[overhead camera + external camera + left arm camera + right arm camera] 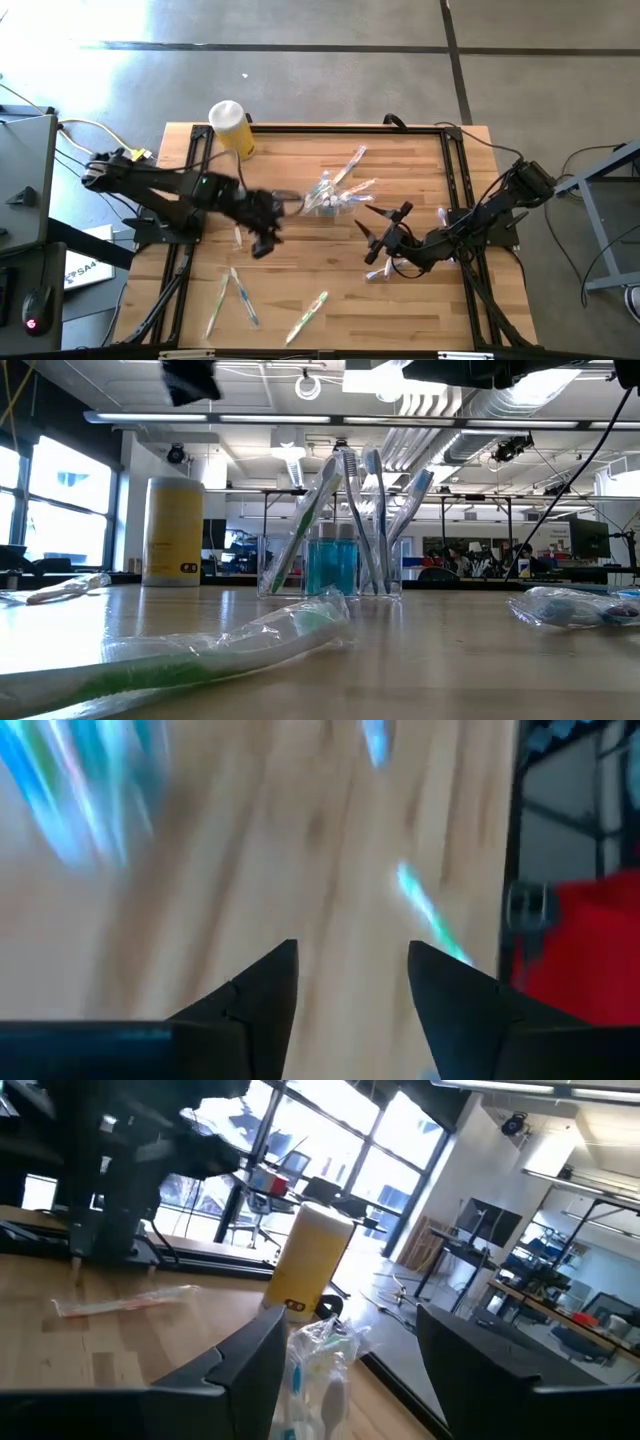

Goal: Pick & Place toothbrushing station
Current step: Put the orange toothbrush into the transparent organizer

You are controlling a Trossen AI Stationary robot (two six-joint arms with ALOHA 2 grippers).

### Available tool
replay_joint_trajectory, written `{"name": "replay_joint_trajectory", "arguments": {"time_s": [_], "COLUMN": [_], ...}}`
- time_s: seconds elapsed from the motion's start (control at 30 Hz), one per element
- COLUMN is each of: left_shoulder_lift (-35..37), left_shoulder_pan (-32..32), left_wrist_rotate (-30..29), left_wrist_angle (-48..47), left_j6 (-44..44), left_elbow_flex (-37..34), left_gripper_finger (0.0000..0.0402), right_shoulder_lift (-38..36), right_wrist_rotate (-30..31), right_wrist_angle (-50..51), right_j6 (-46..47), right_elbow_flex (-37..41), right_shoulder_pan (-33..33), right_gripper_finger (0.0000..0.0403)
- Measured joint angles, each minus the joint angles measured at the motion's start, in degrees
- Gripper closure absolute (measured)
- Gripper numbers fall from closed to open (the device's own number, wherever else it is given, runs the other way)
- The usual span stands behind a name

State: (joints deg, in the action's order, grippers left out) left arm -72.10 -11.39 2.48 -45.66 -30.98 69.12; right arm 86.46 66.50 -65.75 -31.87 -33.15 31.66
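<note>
Left gripper point(268, 243) mid-desk, fingers apart, empty; descend squarely astride a wrapped toothbrush point(230, 290); right gripper point(385, 233) waiting, parted.

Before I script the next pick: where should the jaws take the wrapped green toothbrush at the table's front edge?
Grip the wrapped green toothbrush mid-handle, coming from straight above, jaws across its length. It lies flat and slanted, clear of the other brushes, so the slim handle probably offers the easiest grip.

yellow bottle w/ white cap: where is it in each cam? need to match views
High view: yellow bottle at the table's far edge, left of centre.
Low view: upright at left, left of the clear container.
Left wrist view: not in it.
Right wrist view: centre, beyond the fingers.
Shared landmark: the clear container of toothbrushes, beside the bottle in high and low views.
</note>
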Motion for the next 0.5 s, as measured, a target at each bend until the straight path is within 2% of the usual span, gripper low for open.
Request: {"name": "replay_joint_trajectory", "arguments": {"time_s": [0.1,0.2,0.3,0.4,0.5], "left_shoulder_lift": [-0.14,-0.51,-0.46,-0.52,-0.50], "left_shoulder_pan": [-5.02,-9.47,-12.39,-14.13,-14.17], "left_wrist_rotate": [-0.33,-3.91,-8.93,-16.39,-21.04], "left_wrist_angle": [-7.24,-12.24,-15.62,-19.39,-18.50], "left_j6": [-9.58,-15.87,-17.62,-20.54,-24.88], "left_elbow_flex": [-0.38,-1.81,-3.96,-6.47,-8.00], "left_gripper_finger": [0.0220,0.0220,0.0220,0.0220,0.0220], "right_shoulder_lift": [0.00,0.00,0.00,0.00,0.00], "right_wrist_rotate": [-0.79,-0.85,-0.87,-1.01,-1.02], "right_wrist_angle": [0.00,0.00,0.00,-0.01,-0.02], "right_j6": [0.34,0.46,0.78,0.78,0.80], "right_elbow_flex": [0.00,0.00,0.00,0.00,0.00], "right_shoulder_pan": [-0.30,-0.29,-0.27,-0.27,-0.27], "right_gripper_finger": [0.0188,0.0188,0.0188,0.0188,0.0188]}}
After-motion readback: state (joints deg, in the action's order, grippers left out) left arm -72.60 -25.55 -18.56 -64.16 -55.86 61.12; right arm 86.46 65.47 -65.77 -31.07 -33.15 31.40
